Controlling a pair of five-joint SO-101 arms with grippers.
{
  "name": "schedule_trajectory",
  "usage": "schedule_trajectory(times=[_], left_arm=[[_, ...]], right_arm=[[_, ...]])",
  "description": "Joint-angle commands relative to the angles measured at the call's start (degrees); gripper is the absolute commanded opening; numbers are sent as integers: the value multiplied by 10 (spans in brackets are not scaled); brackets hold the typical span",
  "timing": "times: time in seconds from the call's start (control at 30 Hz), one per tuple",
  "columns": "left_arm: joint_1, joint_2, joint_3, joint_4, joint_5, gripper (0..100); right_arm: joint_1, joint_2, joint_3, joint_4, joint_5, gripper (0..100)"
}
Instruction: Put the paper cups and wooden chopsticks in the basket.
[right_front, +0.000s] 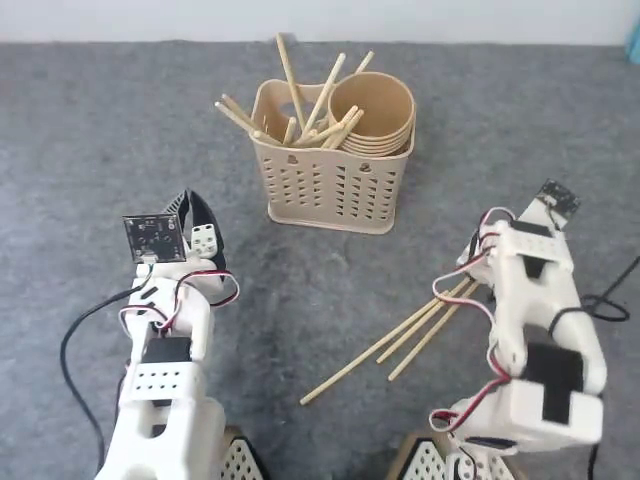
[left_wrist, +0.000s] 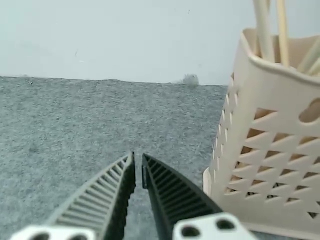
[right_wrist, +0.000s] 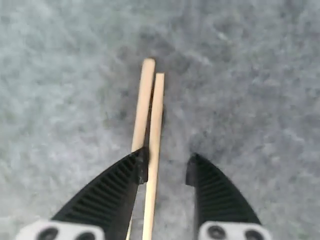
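Grey carpeted table (right_front: 100, 130), a beige slotted basket (right_front: 330, 190) on it, loose wooden chopsticks (right_front: 370, 351) flat nearby.

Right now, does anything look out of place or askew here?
Yes. Several loose chopsticks lie fanned on the mat beside the right arm, outside the basket. The chopsticks in the basket stick out at mixed angles, some leaning over its rim. Nothing looks damaged.

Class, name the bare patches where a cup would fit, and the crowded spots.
Free: carpet left of the basket, beyond the left claw; the strip between basket and loose chopsticks. Crowded: the basket, holding cups and chopsticks; around the right claw.
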Motion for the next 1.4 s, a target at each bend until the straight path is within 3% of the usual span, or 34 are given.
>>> schedule_trajectory(times=[0.0,0.33,0.53,0.73,0.9,1.07,1.27,1.37], left_arm=[[4,0,-9,4,1,27],[4,0,-9,4,1,27],[4,0,-9,4,1,27],[5,0,-12,24,-1,27],[38,0,-68,185,-50,27],[81,-4,-74,249,-66,27],[148,-2,-134,381,-67,27],[200,0,-189,476,-80,32]], right_arm=[[-8,52,-64,29,-5,2],[-6,28,-78,103,-2,9],[21,-145,-78,198,4,9],[42,-349,-33,258,55,9],[67,-453,126,161,84,8],[72,-489,280,34,82,8],[70,-496,400,-116,82,9],[70,-495,403,-124,82,9]])
